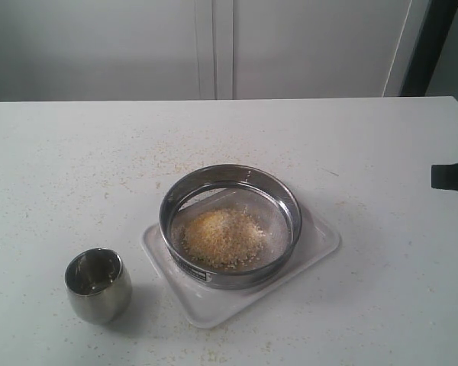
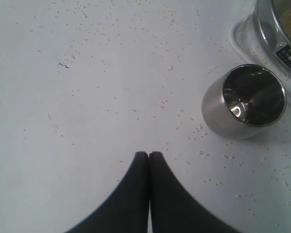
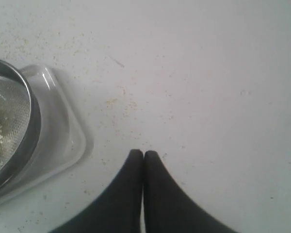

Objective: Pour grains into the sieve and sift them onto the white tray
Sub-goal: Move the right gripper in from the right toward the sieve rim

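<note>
your exterior view gives you the whole set-up at once: one sieve point(image 1: 229, 226), one white tray point(image 1: 320, 245) and one steel cup point(image 1: 98, 284) on the table point(image 1: 366, 137). the sieve sits flat on the tray, open side up, with the grains point(image 1: 223, 238) in a single yellow-orange mound on its mesh. its label strip point(image 1: 191, 268) faces near-left, toward the cup. the tray lies skewed to the table edge, with one corner toward the near edge. its longer visible side runs from that corner up to the right. the cup stands upright, mouth up, near the tray's left corner.

the left wrist view lets you look into the cup's shiny inside. it also shows the left gripper point(image 2: 148, 155), tips pressed together on nothing, over the table near the cup. only the right wrist view shows the right gripper point(image 3: 143, 154), likewise closed and holding nothing, close to a rounded tray corner. the exterior view gives you just a dark arm part point(image 1: 452, 177) at its right edge. stray grains point(image 1: 175, 149) speckle the table in all three views.
</note>
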Tool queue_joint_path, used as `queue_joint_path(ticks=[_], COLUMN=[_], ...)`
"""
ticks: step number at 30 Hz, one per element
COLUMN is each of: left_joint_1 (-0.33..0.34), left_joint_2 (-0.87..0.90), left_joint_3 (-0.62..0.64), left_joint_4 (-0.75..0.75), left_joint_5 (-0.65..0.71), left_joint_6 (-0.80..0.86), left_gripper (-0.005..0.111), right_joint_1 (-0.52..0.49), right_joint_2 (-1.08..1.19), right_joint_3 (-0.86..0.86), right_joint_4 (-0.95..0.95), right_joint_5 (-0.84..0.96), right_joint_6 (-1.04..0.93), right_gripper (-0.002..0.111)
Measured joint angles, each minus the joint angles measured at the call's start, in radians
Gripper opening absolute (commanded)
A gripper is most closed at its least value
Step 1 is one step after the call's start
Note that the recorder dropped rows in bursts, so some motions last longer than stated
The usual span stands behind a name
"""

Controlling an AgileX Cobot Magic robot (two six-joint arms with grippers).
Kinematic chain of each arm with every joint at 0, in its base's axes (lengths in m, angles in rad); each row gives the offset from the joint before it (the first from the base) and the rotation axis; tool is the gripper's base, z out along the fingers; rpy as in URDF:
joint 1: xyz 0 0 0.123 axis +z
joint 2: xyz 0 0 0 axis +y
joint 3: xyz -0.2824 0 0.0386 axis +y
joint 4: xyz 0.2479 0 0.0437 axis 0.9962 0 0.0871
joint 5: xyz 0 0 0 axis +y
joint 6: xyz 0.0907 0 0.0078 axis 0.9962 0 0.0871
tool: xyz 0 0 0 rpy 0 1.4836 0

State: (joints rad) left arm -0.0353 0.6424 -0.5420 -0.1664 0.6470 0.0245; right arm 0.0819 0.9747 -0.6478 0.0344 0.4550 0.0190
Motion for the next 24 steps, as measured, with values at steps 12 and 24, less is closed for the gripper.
queue_joint_path(ticks=[12,24], left_joint_1=[0.0,0.0], left_joint_2=[0.0,0.0], left_joint_3=[0.0,0.0], left_joint_4=[0.0,0.0], left_joint_5=[0.0,0.0], left_joint_6=[0.0,0.0], left_gripper=[0.0,0.0], right_joint_1=[0.0,0.125], right_joint_2=[0.265,0.478], right_joint_3=[-0.209,-0.379], right_joint_4=[0.216,0.28], right_joint_5=[0.19,0.236], right_joint_6=[-0.208,-0.275], right_gripper=[0.0,0.0])
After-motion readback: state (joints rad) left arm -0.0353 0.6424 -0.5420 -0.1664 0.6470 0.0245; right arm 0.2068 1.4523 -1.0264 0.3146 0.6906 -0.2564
